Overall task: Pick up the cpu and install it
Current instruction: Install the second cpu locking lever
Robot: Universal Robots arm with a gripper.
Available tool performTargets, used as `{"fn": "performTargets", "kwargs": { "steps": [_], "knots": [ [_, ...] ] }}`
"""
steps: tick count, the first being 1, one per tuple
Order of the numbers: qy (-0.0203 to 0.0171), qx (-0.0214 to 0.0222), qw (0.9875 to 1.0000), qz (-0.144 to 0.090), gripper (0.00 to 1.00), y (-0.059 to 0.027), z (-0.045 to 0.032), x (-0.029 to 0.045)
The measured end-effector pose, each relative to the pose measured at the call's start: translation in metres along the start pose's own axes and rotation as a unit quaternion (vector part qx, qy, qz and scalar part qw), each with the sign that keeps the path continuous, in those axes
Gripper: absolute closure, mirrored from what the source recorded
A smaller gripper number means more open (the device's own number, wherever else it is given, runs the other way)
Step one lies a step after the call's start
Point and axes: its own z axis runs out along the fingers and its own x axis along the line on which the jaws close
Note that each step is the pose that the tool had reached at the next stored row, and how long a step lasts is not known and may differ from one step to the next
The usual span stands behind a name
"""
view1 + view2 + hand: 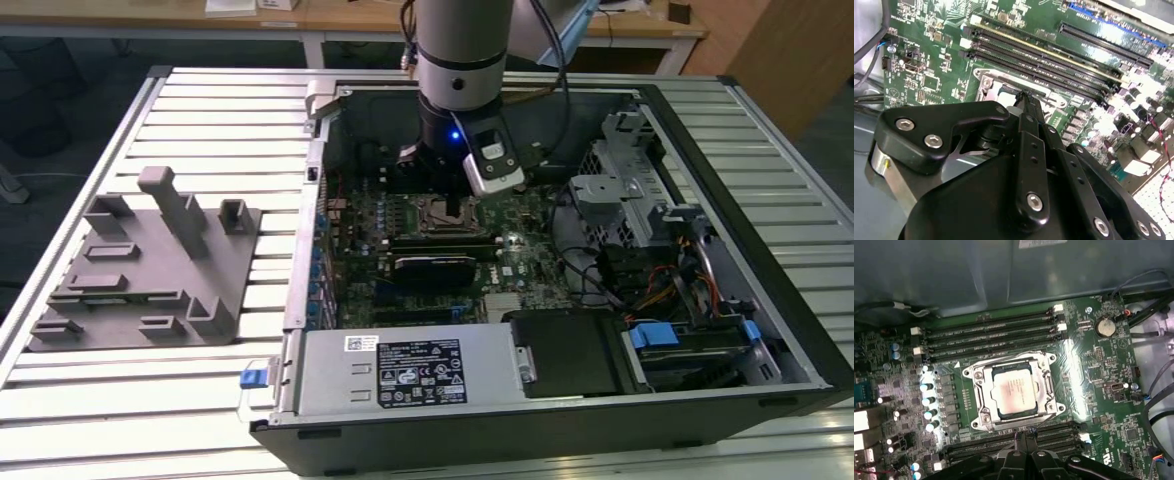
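So, nearest in the exterior view, a silver power supply (pixel 400 372) is seen at the front edge of the open computer case (pixel 787 330), which is laid on its side on a slatted metal table (pixel 200 385). A grey plastic tray (pixel 140 270) with upright posts is parked on the table to the exterior view's left of the case, well apart from it. Further in, the green motherboard (pixel 527 265) is exposed, and the arm (pixel 461 60) is lowered over it from the far side. In the first wrist view the cpu (pixel 1013 392) is found sitting flat inside the metal socket frame (pixel 1046 385), silvery top up, with rows of black memory slots (pixel 989 335) on either side of the socket. The end effector (pixel 1024 436) is held just above the board at the socket's edge, beside the cpu and not touching it; its black fingertips (pixel 1020 439) are pressed together with nothing gripped between them. The same narrow, empty pinch is shown in the second wrist view (pixel 1026 100), with the socket partly hidden behind the black linkage. Beyond the arm, wooden desks (pixel 334 20) are visible in the background.
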Motion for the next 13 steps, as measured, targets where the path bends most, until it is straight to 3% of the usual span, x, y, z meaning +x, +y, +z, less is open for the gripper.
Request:
{"fn": "performTargets", "kwargs": {
  "steps": [13],
  "knots": [
    [0.0027,-0.0021,0.9993,-0.038,0.89,-0.0052,0.0077,0.008]
  ]
}}
